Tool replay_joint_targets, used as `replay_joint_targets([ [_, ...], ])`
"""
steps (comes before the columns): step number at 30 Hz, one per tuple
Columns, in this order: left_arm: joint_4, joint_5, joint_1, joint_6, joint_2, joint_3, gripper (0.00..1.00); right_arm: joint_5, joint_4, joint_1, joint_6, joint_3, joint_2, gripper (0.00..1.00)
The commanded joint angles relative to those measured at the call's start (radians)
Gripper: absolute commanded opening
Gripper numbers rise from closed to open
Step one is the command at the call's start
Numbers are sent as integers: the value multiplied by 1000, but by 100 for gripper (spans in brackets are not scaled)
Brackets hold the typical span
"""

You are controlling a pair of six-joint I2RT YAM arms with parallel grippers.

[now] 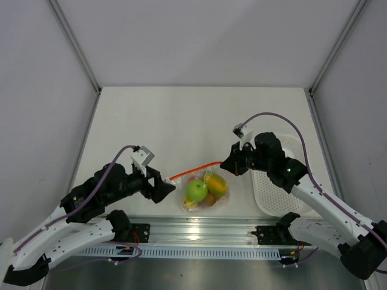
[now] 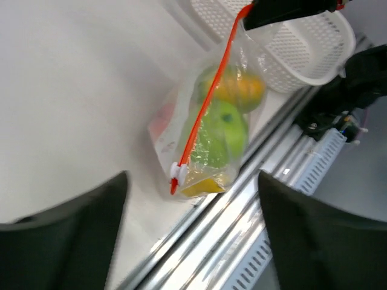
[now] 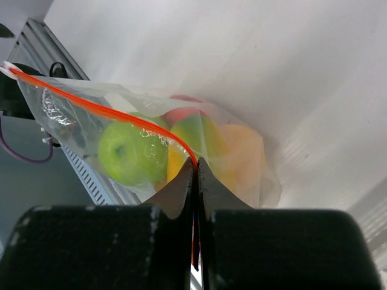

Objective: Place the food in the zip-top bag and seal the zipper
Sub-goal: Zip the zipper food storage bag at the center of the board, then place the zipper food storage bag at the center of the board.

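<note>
Tray point(image 1: 284, 184) beside my right claw point(image 1: 225, 163), which clamps the zipper point(image 1: 196, 171) at one end, zipper running left-right, mouth up, zip-top bag point(image 1: 205, 193) of food point(image 1: 197, 190) on the counter point(image 1: 181, 121), my left claw point(image 1: 168, 188) wide near the other end.

A: We record the right gripper point(image 1: 225, 164) at one end of the zipper point(image 1: 195, 170), with the zip-top bag point(image 1: 205, 194) between it and the left gripper point(image 1: 164, 187).
B: We concur: the green fruit point(image 1: 196, 190) and orange fruit point(image 1: 217, 183) lie inside it.
</note>
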Motion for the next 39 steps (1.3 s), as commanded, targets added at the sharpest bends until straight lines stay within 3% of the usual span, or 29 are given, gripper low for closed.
replay_joint_targets([
  [1, 19, -168, 6, -36, 20, 37, 99, 17, 43, -5, 29, 47, 85, 0],
  [5, 60, -233, 6, -21, -3, 65, 100, 36, 62, -17, 60, 98, 198, 0],
  [13, 88, -213, 6, 1, -78, 62, 100, 91, 86, -81, 78, 277, 453, 0],
  [19, 48, -213, 6, -61, -126, 31, 100, 134, 13, -124, 83, 472, 740, 0],
  [20, 40, -193, 6, -82, -144, 20, 100, 158, -25, -134, 93, 577, 864, 0],
  [27, 31, -147, 6, -113, -173, -14, 99, 192, -18, -147, 106, 652, 975, 2],
  [29, 30, -137, 6, -125, -176, -23, 100, 203, -26, -146, 101, 666, 981, 8],
  [33, 43, -126, 6, -143, -176, -43, 100, 232, -26, -146, 78, 654, 946, 41],
  [35, 54, -121, 6, -153, -167, -47, 99, 261, -29, -146, 60, 637, 918, 53],
  [39, 92, -117, 6, -165, -146, -58, 99, 280, -29, -146, 41, 588, 809, 68],
])
